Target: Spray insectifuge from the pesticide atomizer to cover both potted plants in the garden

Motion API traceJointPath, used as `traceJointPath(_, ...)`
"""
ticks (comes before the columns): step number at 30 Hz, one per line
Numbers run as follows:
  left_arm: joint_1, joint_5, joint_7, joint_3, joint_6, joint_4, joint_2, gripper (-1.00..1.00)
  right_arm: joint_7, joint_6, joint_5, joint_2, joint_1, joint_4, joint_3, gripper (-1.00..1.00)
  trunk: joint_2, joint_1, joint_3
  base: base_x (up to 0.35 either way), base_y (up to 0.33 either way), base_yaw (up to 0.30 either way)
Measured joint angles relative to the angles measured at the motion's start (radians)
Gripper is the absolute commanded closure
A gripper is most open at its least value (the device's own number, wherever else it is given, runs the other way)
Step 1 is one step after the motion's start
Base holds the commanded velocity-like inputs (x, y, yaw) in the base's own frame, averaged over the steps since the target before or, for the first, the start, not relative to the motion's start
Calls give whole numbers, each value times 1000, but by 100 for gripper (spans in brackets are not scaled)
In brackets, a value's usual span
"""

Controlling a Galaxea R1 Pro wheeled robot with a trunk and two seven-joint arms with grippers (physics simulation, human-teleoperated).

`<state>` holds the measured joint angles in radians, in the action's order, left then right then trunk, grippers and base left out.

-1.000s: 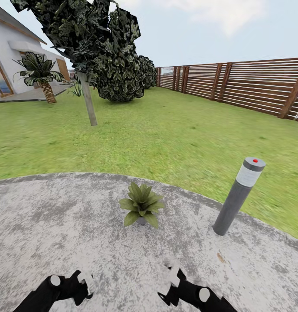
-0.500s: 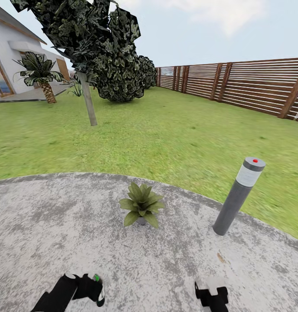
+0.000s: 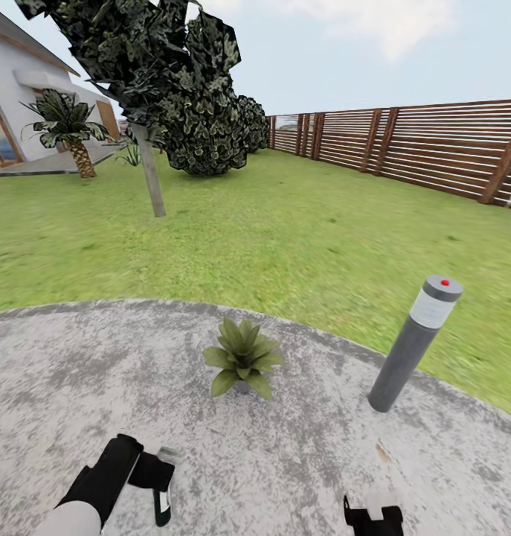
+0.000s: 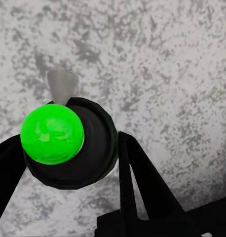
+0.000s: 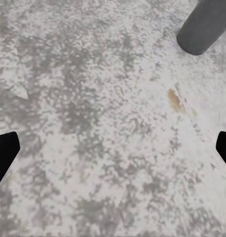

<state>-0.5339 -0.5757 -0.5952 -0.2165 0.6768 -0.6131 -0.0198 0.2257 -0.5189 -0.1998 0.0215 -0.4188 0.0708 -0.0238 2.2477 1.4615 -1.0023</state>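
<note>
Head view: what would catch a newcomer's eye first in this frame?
Most likely the small potted plant, standing alone near the middle of the round grey stone patio. To its right, near the patio's edge, rises a grey bollard lamp with a red dot on top. At the lower left, the left end effector grips the dark green pesticide atomizer; the left wrist view shows its fingers closed around the bottle.

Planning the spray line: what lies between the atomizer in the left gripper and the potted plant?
In the head view, only bare grey patio lies between the atomizer, held in the left gripper, and the potted plant.
</note>
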Motion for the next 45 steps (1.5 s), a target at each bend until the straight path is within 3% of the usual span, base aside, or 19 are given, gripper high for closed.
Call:
traceJointPath(4, -57, -1, -1, 17, 74, -7, 5, 100, 20, 0, 7, -2, 1, 0, -1, -100, 0, 0, 0, 289, -143, 0)
traceJointPath(8, -90, 2, -7, 109, 155, -8, 7, 100, 21, 1, 76, -4, 1, -1, -1, -100, 0, 0, 0, 246, -186, 0)
traceJointPath(11, -108, 3, -28, 133, 172, -8, 9, 100, 13, 1, 97, -4, 1, -2, 3, -100, 0, 0, 0, 152, -243, 0)
traceJointPath(14, -129, 1, -69, 139, 176, -8, 5, 100, 9, 1, 99, -4, 1, -2, 4, -100, 0, 0, 0, 100, -266, 0)
traceJointPath(16, -146, -1, -103, 149, 215, -8, 5, 100, 9, 1, 100, -5, 1, -2, 5, -100, 0, 1, 0, 41, -272, 0)
traceJointPath(19, -156, -3, -123, 207, 295, -8, 5, 100, 9, 1, 100, -5, 1, -2, 6, -100, 0, 1, 0, 7, -274, 0)
traceJointPath(26, -202, -1, -131, 228, 315, 4, 8, 100, 8, 1, 99, -10, 1, -4, 6, -100, 0, 0, 0, 54, -191, 47)
traceJointPath(28, -226, 2, -164, 239, 320, 8, 7, 100, 8, 1, 95, -11, 1, -9, 6, -100, 0, 1, 0, 13, -18, 5)
traceJointPath(29, -231, 0, -186, 256, 320, 9, 6, 100, 7, 1, 94, -11, 1, -13, 7, -100, 0, 1, 0, 4, -6, 2)
traceJointPath(30, -242, 8, -240, 322, 326, 9, 2, 100, 7, 1, 93, -11, 1, -17, 8, -100, 0, 1, 0, 1, -2, 0)
traceJointPath(31, -268, 10, -316, 425, 334, 11, -1, 100, 7, 1, 93, -11, 1, -20, 10, -100, 0, 1, 0, 0, 0, 0)
traceJointPath(33, -296, 1, -357, 474, 334, 13, -3, 100, 6, 1, 92, -11, 1, -20, 11, -100, 0, 1, 0, 0, 0, 0)
traceJointPath(39, -315, -5, -376, 491, 336, 61, -5, 100, 6, 3, 90, -8, 2, -22, 12, -100, 0, 1, 0, 0, 0, 0)
traceJointPath(45, -307, -8, -342, 488, 341, 114, 0, 100, 6, 3, 89, -8, 5, -22, 12, -100, 0, 1, 0, 0, 0, 0)
